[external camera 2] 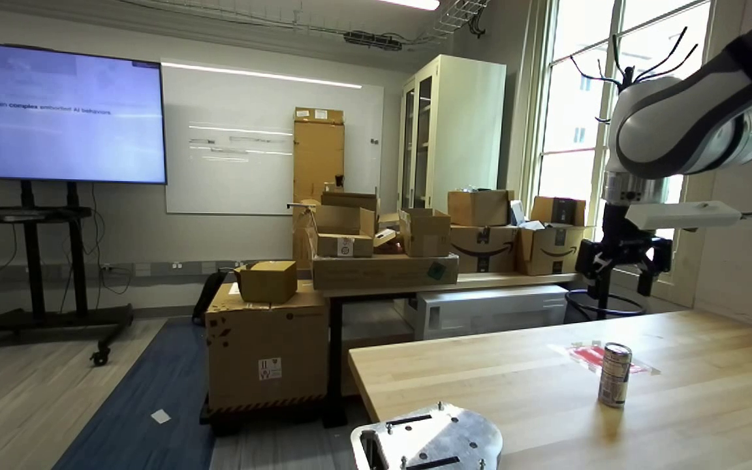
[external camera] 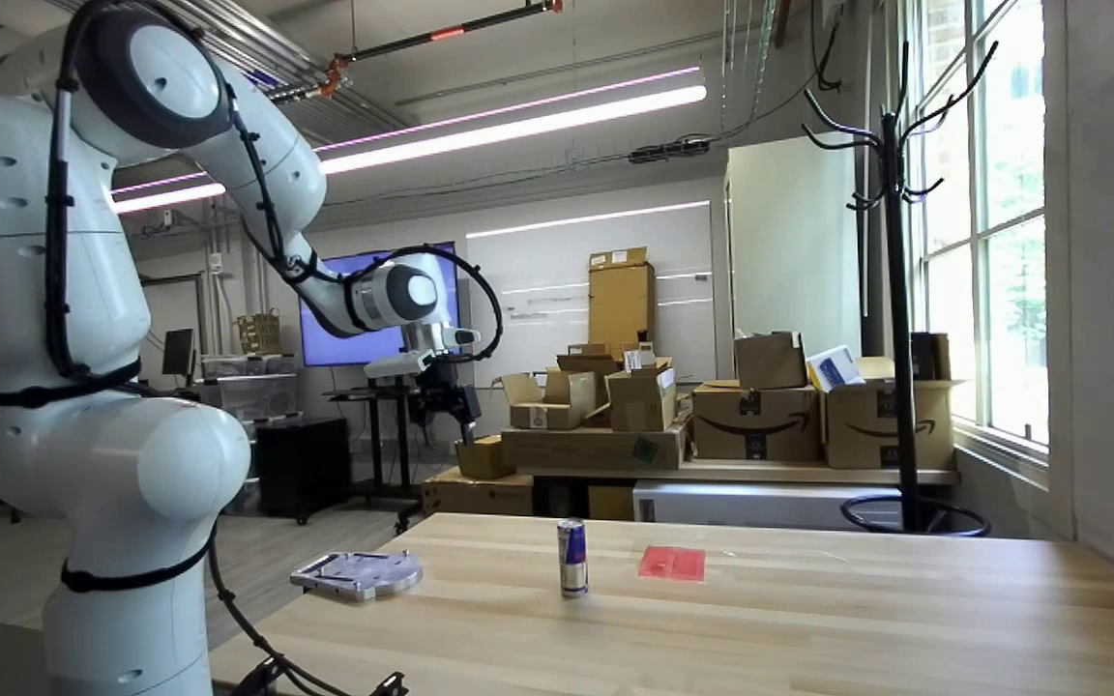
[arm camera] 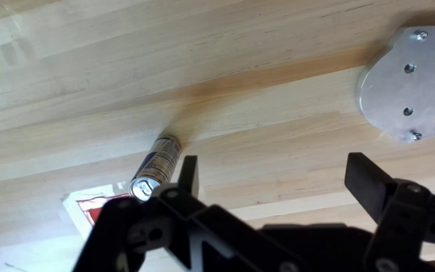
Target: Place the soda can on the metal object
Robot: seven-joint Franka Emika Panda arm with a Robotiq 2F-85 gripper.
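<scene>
The soda can stands upright on the wooden table in both exterior views [external camera: 572, 558] [external camera 2: 615, 375]. It has a blue and silver body and a pale top. In the wrist view the soda can [arm camera: 157, 162] is at lower left, beside the left finger, which is close to its top in the picture. The metal object [external camera: 359, 574] is a flat silvery plate with slots and screws at the table's edge; it also shows in the other views [external camera 2: 448, 434] [arm camera: 425, 87]. My gripper [arm camera: 272, 170] is open and empty, high above the table [external camera: 446, 416] [external camera 2: 623, 290].
A flat red item [external camera: 672, 564] lies taped to the table [external camera: 857, 619] near the can. Cardboard boxes [external camera: 755, 422] stand on a bench behind the table. A black coat rack [external camera: 900, 319] stands by the window. Cables run along the arm's base.
</scene>
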